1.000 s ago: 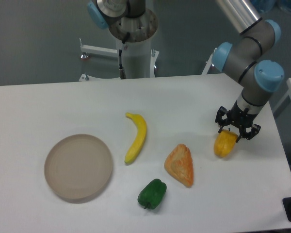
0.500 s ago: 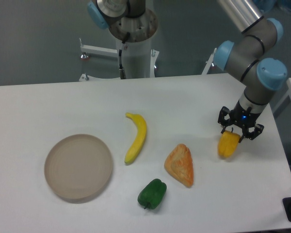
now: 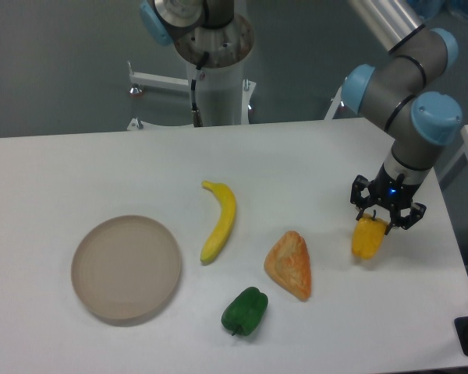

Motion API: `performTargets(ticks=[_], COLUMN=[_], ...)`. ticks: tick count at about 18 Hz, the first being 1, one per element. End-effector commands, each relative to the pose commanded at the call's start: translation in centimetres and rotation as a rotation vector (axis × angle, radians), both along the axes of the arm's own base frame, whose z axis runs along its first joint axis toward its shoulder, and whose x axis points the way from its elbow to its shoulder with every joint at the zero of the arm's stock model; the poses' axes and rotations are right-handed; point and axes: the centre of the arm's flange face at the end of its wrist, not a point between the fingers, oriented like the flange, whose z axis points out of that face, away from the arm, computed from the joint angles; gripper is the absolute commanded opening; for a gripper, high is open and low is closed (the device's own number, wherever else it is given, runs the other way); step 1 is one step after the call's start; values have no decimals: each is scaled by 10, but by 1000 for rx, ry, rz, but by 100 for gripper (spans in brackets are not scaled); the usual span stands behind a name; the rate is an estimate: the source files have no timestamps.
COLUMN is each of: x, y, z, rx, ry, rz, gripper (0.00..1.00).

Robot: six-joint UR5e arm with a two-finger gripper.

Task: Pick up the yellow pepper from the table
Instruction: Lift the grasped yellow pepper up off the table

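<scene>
The yellow pepper (image 3: 367, 239) is at the right side of the white table (image 3: 78, 167), standing nearly upright. My gripper (image 3: 385, 221) comes down from above with its black fingers (image 3: 361, 196) closed on the pepper's upper end. The pepper's lower half shows below the fingers. I cannot tell whether its underside still touches the tabletop.
An orange wedge-shaped pastry (image 3: 289, 264) lies left of the pepper. A green pepper (image 3: 245, 311) sits near the front edge, a banana (image 3: 220, 219) in the middle, and a round tan plate (image 3: 125, 268) at the left. The table's right edge is close to the gripper.
The gripper has shifted slightly right and up. The yellow pepper has kept about the same tilt and moved with the fingers.
</scene>
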Motion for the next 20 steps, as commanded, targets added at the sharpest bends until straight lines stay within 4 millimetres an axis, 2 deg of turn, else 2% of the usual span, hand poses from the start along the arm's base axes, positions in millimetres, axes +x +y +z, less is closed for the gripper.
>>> performTargets(ticks=[3,6,11,20], x=[16,31,39,42], y=[8,22,32,38], z=[29,39,37,31], rx=[42,71,84,86], ry=[-23,-45,-73,-76], rz=[38,69,100,93], gripper=[61,61,60,61])
